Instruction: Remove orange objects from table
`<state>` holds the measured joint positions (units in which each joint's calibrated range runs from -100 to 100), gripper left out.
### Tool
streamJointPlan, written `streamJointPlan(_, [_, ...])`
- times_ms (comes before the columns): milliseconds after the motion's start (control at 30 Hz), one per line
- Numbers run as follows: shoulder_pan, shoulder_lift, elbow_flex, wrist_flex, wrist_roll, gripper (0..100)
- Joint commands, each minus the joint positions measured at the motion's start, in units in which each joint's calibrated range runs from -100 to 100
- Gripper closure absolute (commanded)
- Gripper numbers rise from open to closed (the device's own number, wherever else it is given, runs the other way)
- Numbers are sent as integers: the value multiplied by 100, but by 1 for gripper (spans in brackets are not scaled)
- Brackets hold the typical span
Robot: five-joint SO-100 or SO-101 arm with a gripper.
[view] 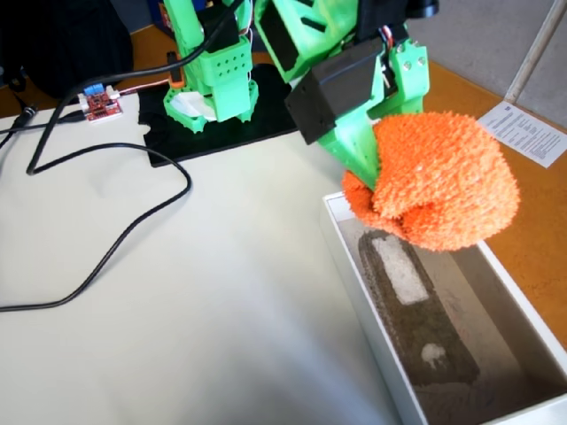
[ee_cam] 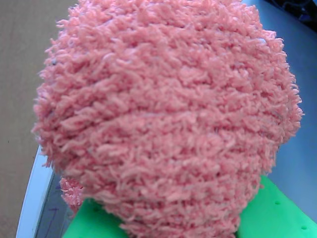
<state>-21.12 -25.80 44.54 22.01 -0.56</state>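
Observation:
The orange fuzzy lump (view: 443, 181) hangs in the air over the far end of the white box (view: 350, 257), clear of the cream table (view: 177, 310). My green gripper (view: 368, 173) is shut on its left side; the fingertips are buried in the fabric. In the wrist view the orange lump (ee_cam: 168, 114) fills almost the whole frame, looking pinkish, with a green finger (ee_cam: 277, 213) showing at the bottom.
The white box holds a grey insert (view: 416, 301) and lies along the table's right edge. A black cable (view: 133, 230) loops over the left of the table. The arm's green base (view: 217, 80) stands on a black mat (view: 221, 124) at the back. A paper sheet (view: 527, 133) lies on the orange-brown tabletop.

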Motion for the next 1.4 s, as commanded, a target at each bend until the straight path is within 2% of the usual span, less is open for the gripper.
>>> streamJointPlan(0, [1,-160,-45,-146,49,100])
streamJointPlan(133, [-591,201,-704,-413,151,100])
streamJointPlan(300, [-2269,1242,-3107,-883,415,99])
streamJointPlan(333, [-2654,1477,-3563,-997,527,96])
streamJointPlan(400, [-3430,1913,-4328,-1345,708,83])
streamJointPlan(433, [-3778,2115,-4600,-1581,791,72])
streamJointPlan(500, [-4436,2442,-4997,-2124,840,42])
streamJointPlan(633, [-5249,2593,-4968,-2570,1123,41])
streamJointPlan(767, [-5419,2425,-4309,-2983,1197,41])
streamJointPlan(967, [-5035,2064,-3524,-3202,1109,41])
streamJointPlan(1100, [-4155,1368,-2652,-2999,327,41])
streamJointPlan(1233, [-2380,243,-598,-2399,-337,41])
streamJointPlan(1367, [60,-798,2406,-2334,-181,41])
